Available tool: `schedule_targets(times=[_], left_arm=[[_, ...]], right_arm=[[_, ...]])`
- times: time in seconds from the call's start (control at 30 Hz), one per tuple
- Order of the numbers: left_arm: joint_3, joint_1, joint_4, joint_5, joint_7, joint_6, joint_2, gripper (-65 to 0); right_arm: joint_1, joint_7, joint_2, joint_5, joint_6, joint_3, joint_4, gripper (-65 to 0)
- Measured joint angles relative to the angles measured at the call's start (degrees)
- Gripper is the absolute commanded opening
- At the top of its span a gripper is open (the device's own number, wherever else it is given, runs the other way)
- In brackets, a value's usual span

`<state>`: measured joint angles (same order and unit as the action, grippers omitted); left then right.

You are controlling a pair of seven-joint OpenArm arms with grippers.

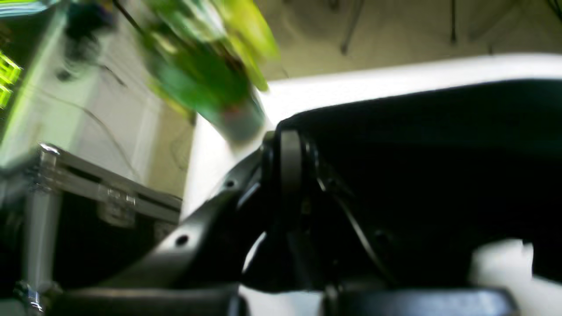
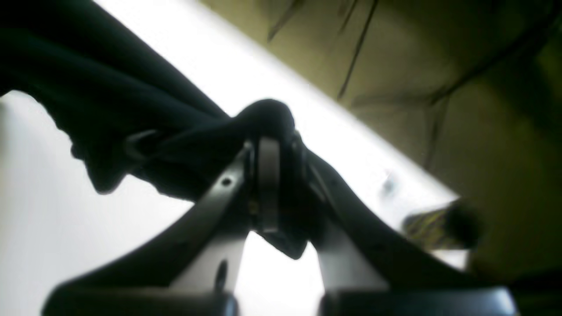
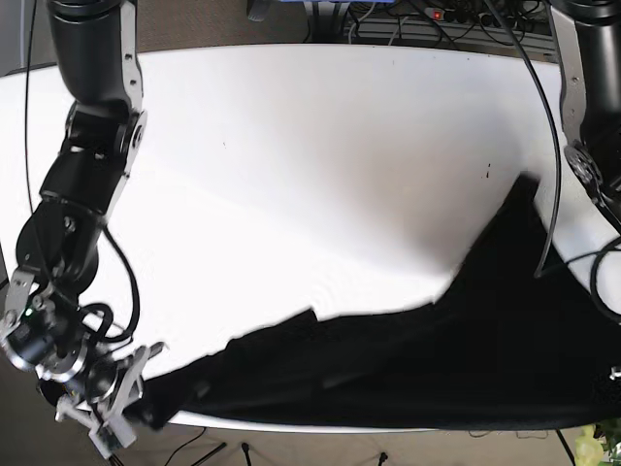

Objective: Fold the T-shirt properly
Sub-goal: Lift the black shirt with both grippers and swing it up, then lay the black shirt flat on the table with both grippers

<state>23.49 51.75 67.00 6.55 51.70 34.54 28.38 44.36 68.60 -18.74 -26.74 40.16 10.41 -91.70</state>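
Base view: the shirt [image 3: 408,359] hangs black in the air above the near table [image 3: 291,146] edge, both my grippers pinched on it, right [image 2: 272,175] bunching a corner, left [image 1: 290,175] gripping fabric. Soft, light and limp, I judge; best held at hems or corners.

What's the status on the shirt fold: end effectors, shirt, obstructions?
Right end effector shut on T-shirt edge. Left end effector shut on the cloth too. T-shirt held up in the air above table near edge, unfolded. Nothing in the way.

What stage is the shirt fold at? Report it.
Early. Nothing looks folded: the black shirt is held up, rumpled, above the table near edge. In hand: both grippers are shut on shirt fabric, right gripper and left gripper. All the folds remain.
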Motion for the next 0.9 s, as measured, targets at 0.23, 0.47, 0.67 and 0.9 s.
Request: schedule_targets(times=[0.23, 0.47, 0.67, 0.9], left_arm=[[-0.02, 3.82, 0.15, 0.35, 1.14, -0.04, 0.96, -65.0], [0.46, 0.13, 0.55, 0.52, 1.4, -0.09, 1.62, -65.0], [4.46, -8.61, 1.11, 1.07, 1.81, 0.07, 0.68, -65.0], [8.85, -20.98, 7.98, 0.55, 1.99, -0.17, 0.98, -65.0]], right_arm=[[5.44, -0.42, -1.7, -0.26, -0.04, -1.79, -0.42, -65.0], [-0.96, 0.2, -1.7, -2.89, 0.09, -1.6, -0.52, -65.0], [-13.27, 0.61, -1.11, -3.48, -0.09, 1.01, -6.1, -65.0], [-26.16, 0.44, 0.26, -4.2, 0.09, 2.78, -13.03, -65.0]])
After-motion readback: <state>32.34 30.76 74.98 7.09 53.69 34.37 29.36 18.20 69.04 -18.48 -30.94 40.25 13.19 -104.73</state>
